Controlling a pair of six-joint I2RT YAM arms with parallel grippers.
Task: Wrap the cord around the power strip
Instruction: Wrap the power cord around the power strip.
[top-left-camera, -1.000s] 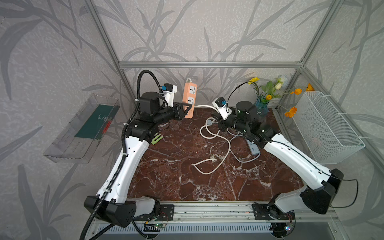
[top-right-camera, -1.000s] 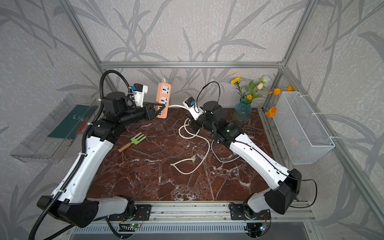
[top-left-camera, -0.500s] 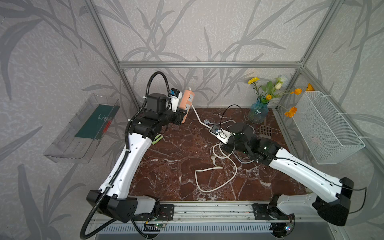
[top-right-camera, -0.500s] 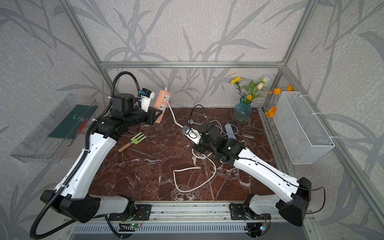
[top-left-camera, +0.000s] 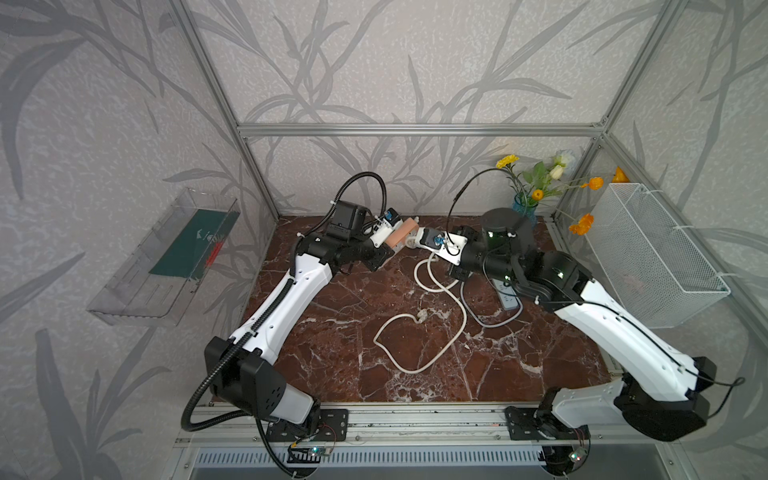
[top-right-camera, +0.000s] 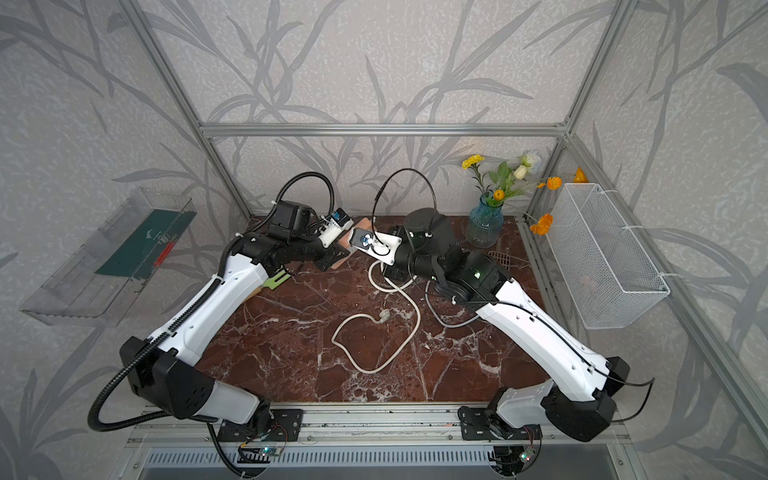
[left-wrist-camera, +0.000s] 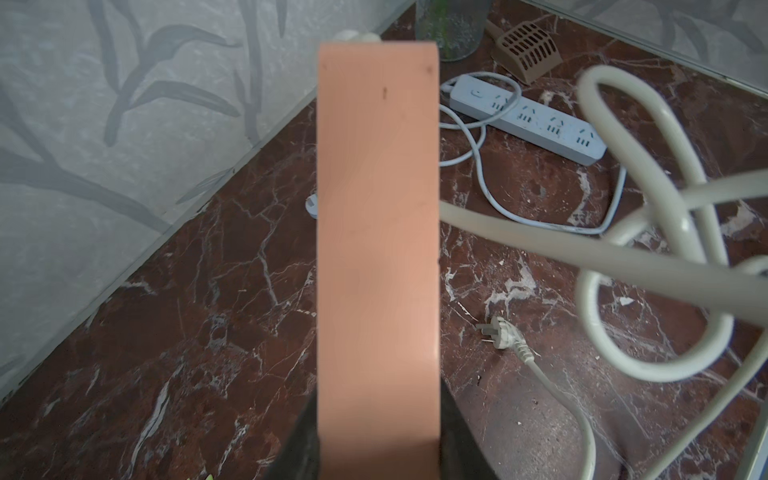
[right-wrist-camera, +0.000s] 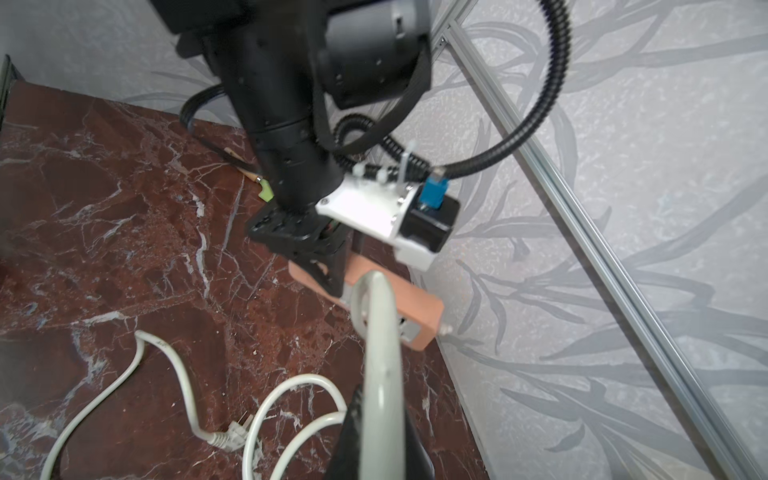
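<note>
My left gripper (left-wrist-camera: 378, 415) is shut on the near end of the orange power strip (left-wrist-camera: 378, 249), which it holds above the table by the back wall (top-left-camera: 401, 232). The thick white cord (right-wrist-camera: 380, 353) runs from the strip's far end into my right gripper (right-wrist-camera: 380, 424), which is shut on it right beside the strip (top-left-camera: 417, 244). The rest of the cord (top-left-camera: 451, 332) lies in loose loops on the marble table. Its plug (top-left-camera: 420, 319) rests near the table's middle. One strand crosses beside the strip in the left wrist view.
A pale second power strip (left-wrist-camera: 528, 120) with a thin grey cord lies under my right arm. A blue vase of flowers (top-right-camera: 484, 226) and a brown grate (top-right-camera: 500, 259) stand at the back right. A green fork (top-right-camera: 276, 280) lies under my left arm. A wire basket (top-left-camera: 652, 257) hangs on the right.
My right gripper swung out toward the table's middle with the cord, then came back up to the strip's end. My left gripper turned the strip and shifted it right and lower.
</note>
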